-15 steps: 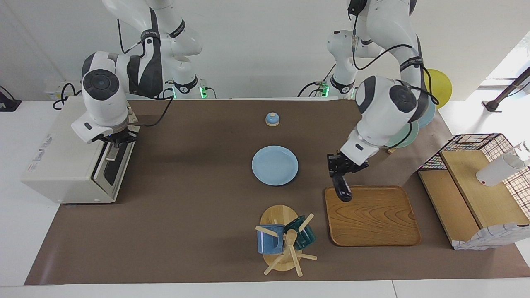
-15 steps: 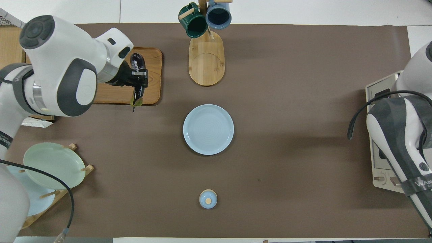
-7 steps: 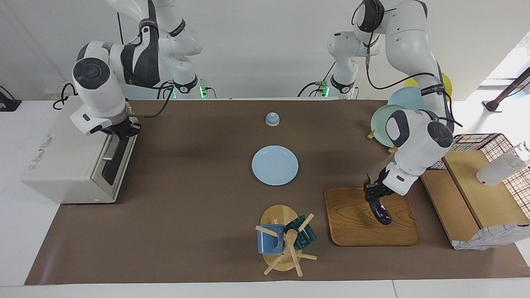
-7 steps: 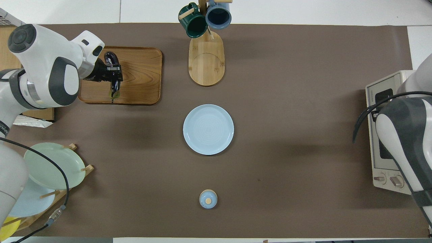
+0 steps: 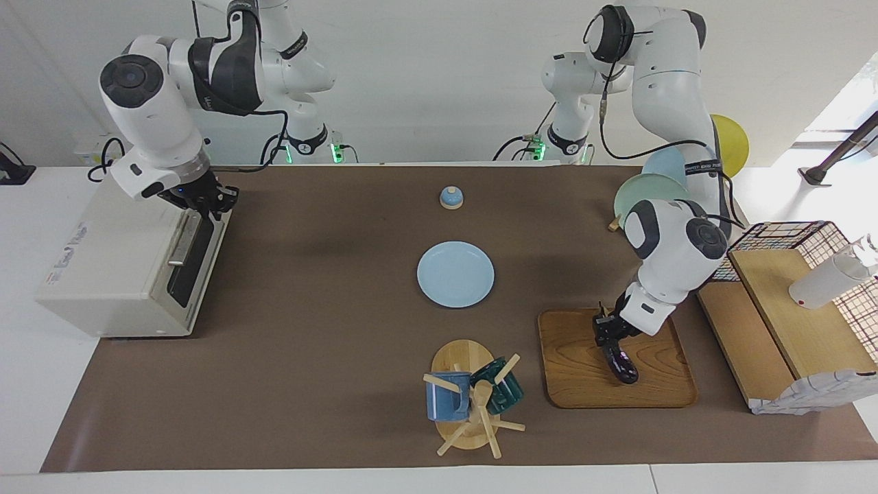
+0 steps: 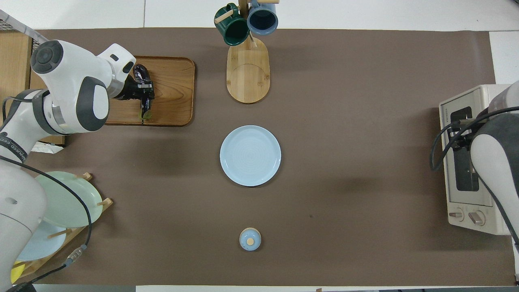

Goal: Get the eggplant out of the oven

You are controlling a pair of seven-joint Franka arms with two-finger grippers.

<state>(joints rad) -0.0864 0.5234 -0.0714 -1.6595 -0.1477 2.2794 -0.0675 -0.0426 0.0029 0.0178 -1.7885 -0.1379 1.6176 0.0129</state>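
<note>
The dark purple eggplant hangs tilted from my left gripper, which is shut on it over the wooden tray. Its lower end is at the tray's surface; I cannot tell whether it touches. In the overhead view the eggplant and the left gripper lie over the same tray. The cream-white oven stands at the right arm's end of the table with its dark glass door shut. My right gripper hovers above the door's top edge. The oven also shows in the overhead view.
A light blue plate lies mid-table, with a small bell nearer the robots. A mug tree with two mugs stands beside the tray. A plate rack, a black wire basket and wooden boxes fill the left arm's end.
My left gripper carried the eggplant from the tray's edge to over the tray and lowered it. My right gripper rose off the oven door's handle and drew back toward the robots.
</note>
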